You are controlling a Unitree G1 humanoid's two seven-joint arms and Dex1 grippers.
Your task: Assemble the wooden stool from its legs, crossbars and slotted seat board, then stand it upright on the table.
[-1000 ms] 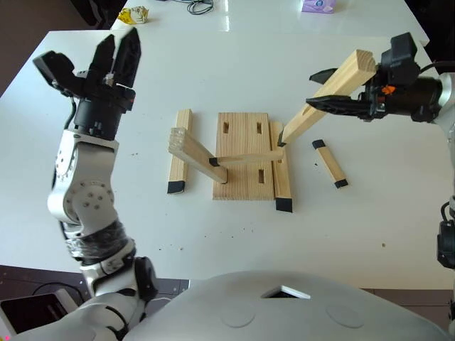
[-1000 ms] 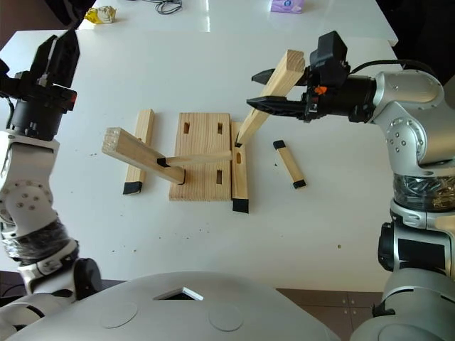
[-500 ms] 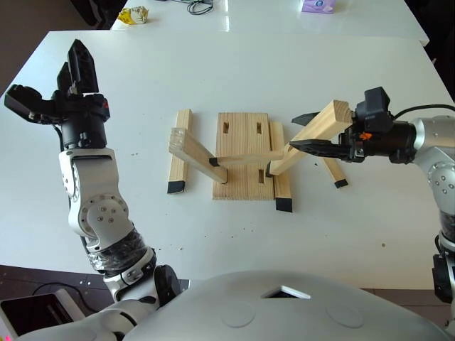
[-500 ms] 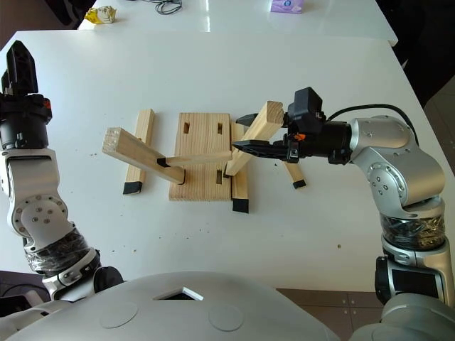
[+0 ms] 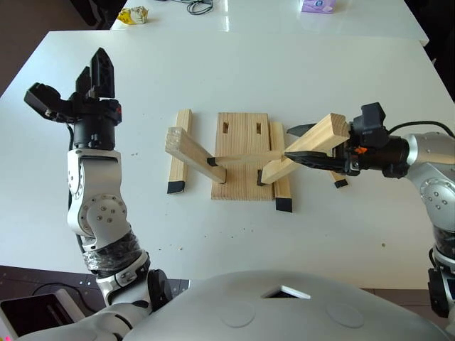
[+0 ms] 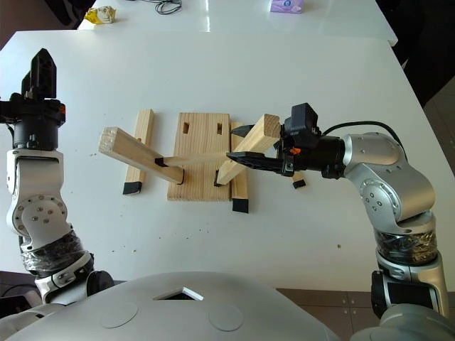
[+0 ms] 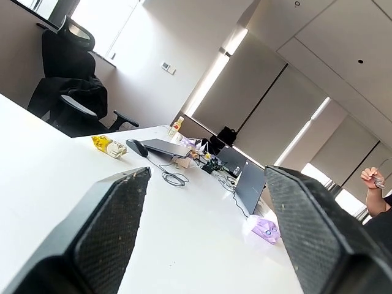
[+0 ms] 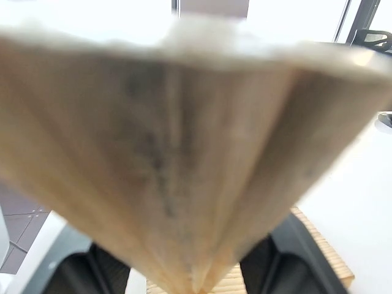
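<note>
The stool leg (image 5: 321,135), pinched in the right gripper (image 5: 291,142), has dropped from mid-air to the near right slot of the seat board (image 5: 240,136), apparently almost seated, while the left gripper (image 5: 92,71) hangs wide open, empty.

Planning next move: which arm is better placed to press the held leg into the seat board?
Right: the right gripper holds the leg, tip on the seat board; the left gripper is raised, open.

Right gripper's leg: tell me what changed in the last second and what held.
The right gripper, jaws shut on the leg, lowered it leftward until its bottom end reached the seat board. The left gripper, open, shifted left. Seat board and standing leg stayed.
</note>
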